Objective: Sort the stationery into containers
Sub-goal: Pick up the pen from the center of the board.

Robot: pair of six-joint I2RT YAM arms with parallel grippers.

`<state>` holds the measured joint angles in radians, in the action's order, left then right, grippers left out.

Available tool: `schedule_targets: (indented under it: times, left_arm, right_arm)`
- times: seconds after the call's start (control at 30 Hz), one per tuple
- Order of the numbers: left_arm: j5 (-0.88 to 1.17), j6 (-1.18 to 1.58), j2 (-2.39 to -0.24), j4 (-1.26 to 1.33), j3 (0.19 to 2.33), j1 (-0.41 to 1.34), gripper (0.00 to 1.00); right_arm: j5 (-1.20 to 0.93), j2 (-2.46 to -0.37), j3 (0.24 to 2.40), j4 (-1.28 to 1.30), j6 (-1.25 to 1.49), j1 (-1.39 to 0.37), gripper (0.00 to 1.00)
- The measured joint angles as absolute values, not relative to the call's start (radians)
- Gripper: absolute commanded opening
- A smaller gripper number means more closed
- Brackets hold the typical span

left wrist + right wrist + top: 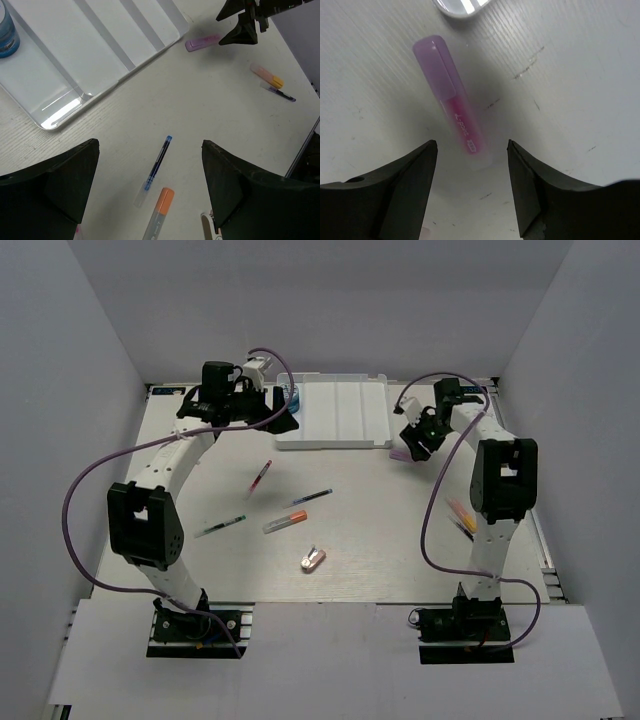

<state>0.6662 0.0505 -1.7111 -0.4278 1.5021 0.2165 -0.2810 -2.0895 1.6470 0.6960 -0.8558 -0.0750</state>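
Just off the tray's (345,415) corner, the lilac marker (451,107) lies on the worktop (380,540) beneath the right gripper (472,146), whose jaws are wide and empty. Closing near the marker's skewed end could pivot it out of the grasp.

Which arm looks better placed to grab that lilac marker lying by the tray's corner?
Right. The right arm's fingers, open, hang directly over the lilac marker, its end between them. The left arm's fingers sit at the other side of the tray, much farther off.
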Motion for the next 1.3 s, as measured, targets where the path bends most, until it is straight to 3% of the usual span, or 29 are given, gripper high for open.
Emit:
schedule_targets:
  times: [0.37, 0.43, 0.53, 0.7, 0.8, 0.93, 1.07, 1.3]
  left_arm:
    - [0.657, 0.054, -1.706, -0.414, 1.478, 0.216, 0.92]
    - [0.655, 0.053, -1.706, -0.411, 1.478, 0.216, 0.92]
    - [0.65, 0.053, -1.705, -0.41, 1.478, 0.216, 0.91]
    - [0.635, 0.054, -1.691, -0.405, 1.454, 0.216, 0.91]
    - [0.625, 0.054, -1.673, -0.403, 1.438, 0.216, 0.91]
    - [0.608, 0.06, -1.638, -0.396, 1.413, 0.216, 0.91]
    - [0.594, 0.065, -1.591, -0.382, 1.374, 0.216, 0.91]
    - [0.542, 0.101, -1.551, -0.34, 1.318, 0.216, 0.91]
  right_arm:
    - [-0.236, -2.123, 1.618, 0.644, -0.9, -0.115, 0.58]
    - [-0.231, -2.126, 1.605, 0.64, -0.91, -0.12, 0.51]
    - [-0.231, -2.129, 1.598, 0.628, -0.923, -0.125, 0.34]
    - [-0.238, -2.079, 1.518, 0.585, -0.932, -0.131, 0.19]
    - [-0.252, -1.997, 1.398, 0.569, -0.924, -0.137, 0.0]
    - [-0.276, -1.861, 1.244, 0.637, -0.88, -0.163, 0.0]
    - [-0.364, -1.776, 1.232, 0.718, -0.781, -0.192, 0.0]
    - [-0.512, -1.776, 1.448, 0.682, -0.368, -0.244, 0.0]
